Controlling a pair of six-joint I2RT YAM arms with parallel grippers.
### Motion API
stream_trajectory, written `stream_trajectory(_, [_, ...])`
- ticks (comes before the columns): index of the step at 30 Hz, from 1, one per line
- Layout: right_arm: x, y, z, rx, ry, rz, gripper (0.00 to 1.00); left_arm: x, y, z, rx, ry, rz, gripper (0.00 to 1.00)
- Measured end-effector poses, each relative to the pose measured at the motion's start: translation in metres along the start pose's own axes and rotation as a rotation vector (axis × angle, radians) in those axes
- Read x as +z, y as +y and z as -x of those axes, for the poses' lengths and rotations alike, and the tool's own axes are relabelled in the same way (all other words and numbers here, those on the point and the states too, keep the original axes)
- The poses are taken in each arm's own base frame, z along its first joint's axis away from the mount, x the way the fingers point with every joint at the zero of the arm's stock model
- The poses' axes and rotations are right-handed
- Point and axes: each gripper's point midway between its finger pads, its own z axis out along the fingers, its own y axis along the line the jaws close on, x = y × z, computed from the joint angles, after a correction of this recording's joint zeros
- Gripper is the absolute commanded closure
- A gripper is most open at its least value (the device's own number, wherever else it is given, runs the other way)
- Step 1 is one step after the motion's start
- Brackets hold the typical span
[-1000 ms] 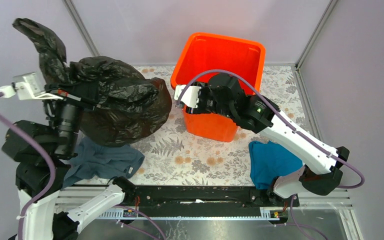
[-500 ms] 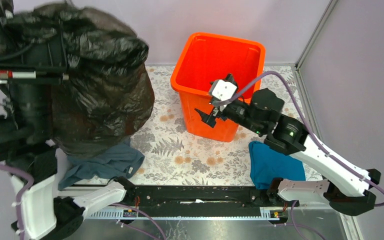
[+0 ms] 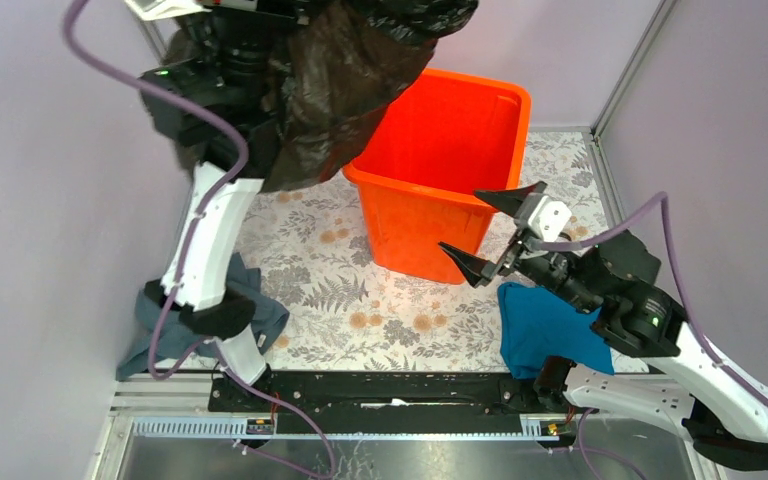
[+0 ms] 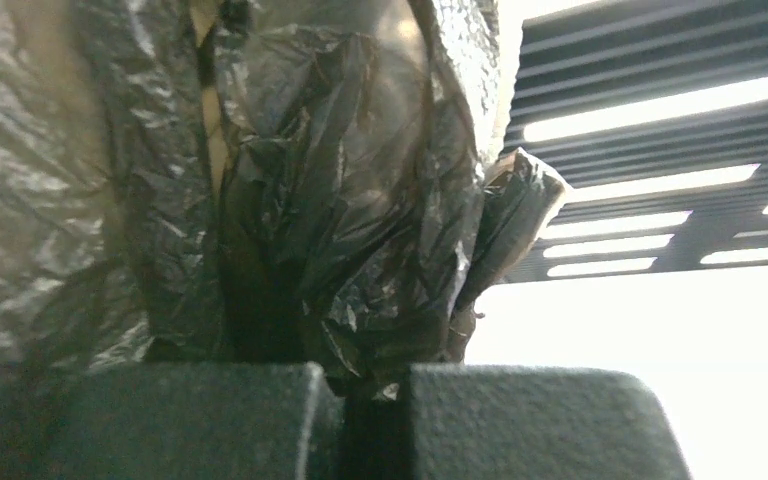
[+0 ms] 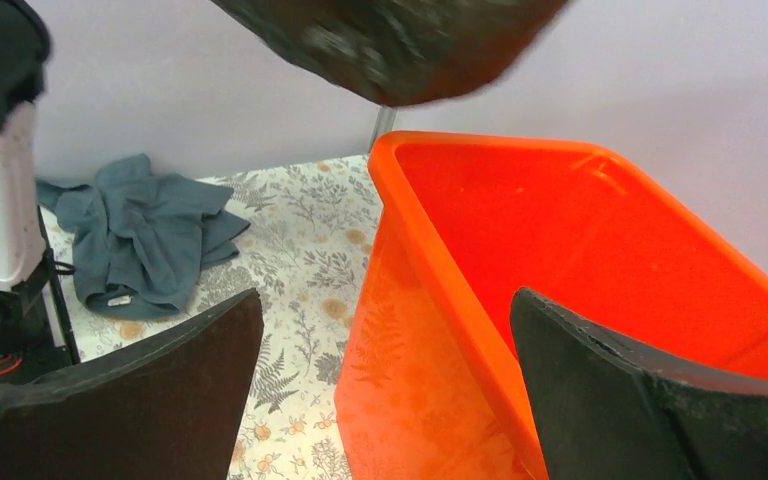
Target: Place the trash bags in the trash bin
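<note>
The black trash bag hangs high at the top of the top view, in the air above the back left rim of the orange trash bin. My left gripper is shut on a crinkled fold of the bag, and its fingers are out of frame in the top view. My right gripper is wide open and empty beside the bin's near right corner. In the right wrist view the bin's near wall sits between the fingers of the right gripper, and the bag's bottom hangs above the bin.
A grey-blue cloth lies at the near left of the floral mat; it also shows in the right wrist view. A teal cloth lies at the near right under the right arm. Purple walls close in all round.
My left arm has swung the bag up from the left side and rightward to over the bin's rim. My right gripper has pulled back off the bin's near wall toward the right.
</note>
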Motion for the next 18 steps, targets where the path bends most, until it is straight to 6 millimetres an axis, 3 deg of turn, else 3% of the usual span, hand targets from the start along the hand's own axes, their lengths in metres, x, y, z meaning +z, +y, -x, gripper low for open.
stream_trajectory(4, [-0.011, -0.001, 0.0, 0.02, -0.017, -0.013, 0.0, 0.006, 0.011, -0.026, -0.105, -0.068, -0.016, 1.0])
stream_trajectory(7, [-0.012, 0.0, -0.014, 0.027, 0.006, -0.022, 0.0, 0.007, 0.012, -0.038, -0.206, -0.112, -0.005, 1.0])
stream_trajectory(14, [-0.009, 0.004, -0.041, 0.035, 0.062, -0.033, 0.0, 0.008, -0.013, -0.046, -0.399, -0.137, -0.042, 1.0])
stream_trajectory(18, [-0.012, 0.0, -0.044, 0.06, 0.064, -0.067, 0.0, 0.0, -0.008, -0.076, -0.526, -0.061, -0.03, 1.0])
